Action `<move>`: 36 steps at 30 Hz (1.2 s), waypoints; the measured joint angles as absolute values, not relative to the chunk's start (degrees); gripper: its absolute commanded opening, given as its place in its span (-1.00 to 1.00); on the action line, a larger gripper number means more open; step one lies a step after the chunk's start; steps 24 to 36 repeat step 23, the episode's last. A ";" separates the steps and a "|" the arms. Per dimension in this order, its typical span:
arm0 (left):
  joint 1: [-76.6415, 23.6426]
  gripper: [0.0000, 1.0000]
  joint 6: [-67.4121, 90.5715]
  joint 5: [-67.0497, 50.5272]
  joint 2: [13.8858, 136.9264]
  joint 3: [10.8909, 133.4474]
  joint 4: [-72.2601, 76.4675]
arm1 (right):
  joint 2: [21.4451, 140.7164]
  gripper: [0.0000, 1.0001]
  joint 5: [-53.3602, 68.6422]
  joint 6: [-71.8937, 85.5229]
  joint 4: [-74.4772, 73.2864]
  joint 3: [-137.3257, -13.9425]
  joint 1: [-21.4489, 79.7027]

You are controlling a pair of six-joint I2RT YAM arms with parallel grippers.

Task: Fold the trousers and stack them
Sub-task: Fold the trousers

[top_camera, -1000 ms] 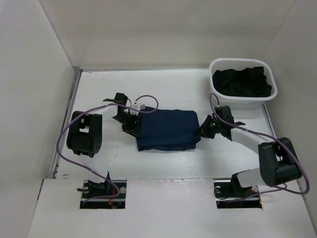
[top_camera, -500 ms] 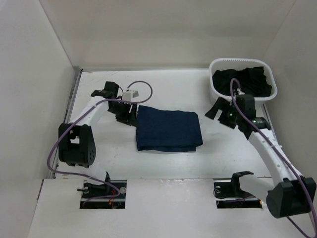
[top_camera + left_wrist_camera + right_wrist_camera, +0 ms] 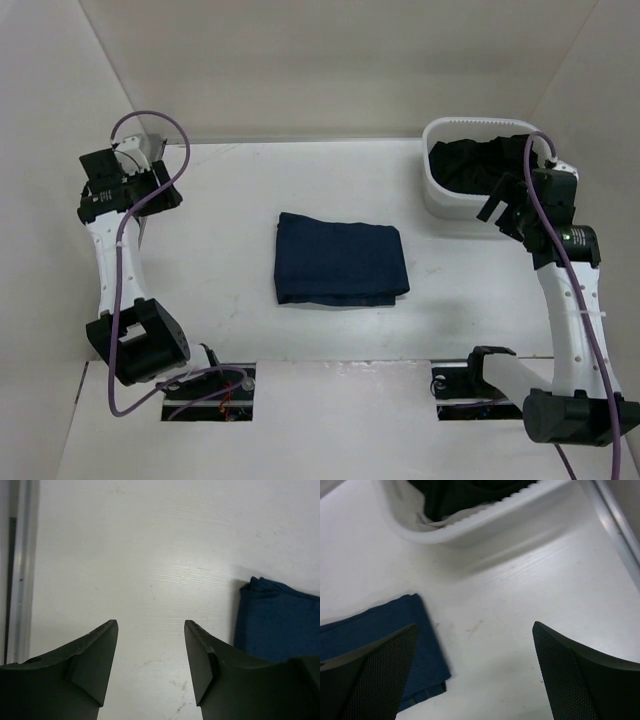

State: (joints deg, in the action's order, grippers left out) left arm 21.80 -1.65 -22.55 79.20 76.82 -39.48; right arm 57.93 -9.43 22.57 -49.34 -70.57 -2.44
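The trousers [image 3: 340, 261] lie folded into a dark navy rectangle in the middle of the table, with nothing touching them. A corner of them shows at the right edge of the left wrist view [image 3: 280, 620] and at the lower left of the right wrist view [image 3: 380, 635]. My left gripper [image 3: 150, 190] is raised near the far left wall, well away from them. Its jaws [image 3: 151, 645] stand apart over bare table with nothing between. My right gripper [image 3: 503, 205] hangs by the basket, open wide and empty [image 3: 475, 650].
A white plastic basket [image 3: 436, 192] holding dark clothes [image 3: 490, 165] stands at the back right, its rim also in the right wrist view [image 3: 485, 520]. White walls enclose the table on three sides. A metal rail [image 3: 17, 570] runs along the left edge.
Both arms have drawn back from the folded trousers: the left swung up to the far left wall, the right rose toward the basket. The right gripper opened wide and the left widened.
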 measured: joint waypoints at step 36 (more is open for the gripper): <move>21.52 0.10 -1.32 -19.90 79.15 81.89 -40.14 | 55.92 1.00 -12.58 19.20 -52.07 -70.57 -7.75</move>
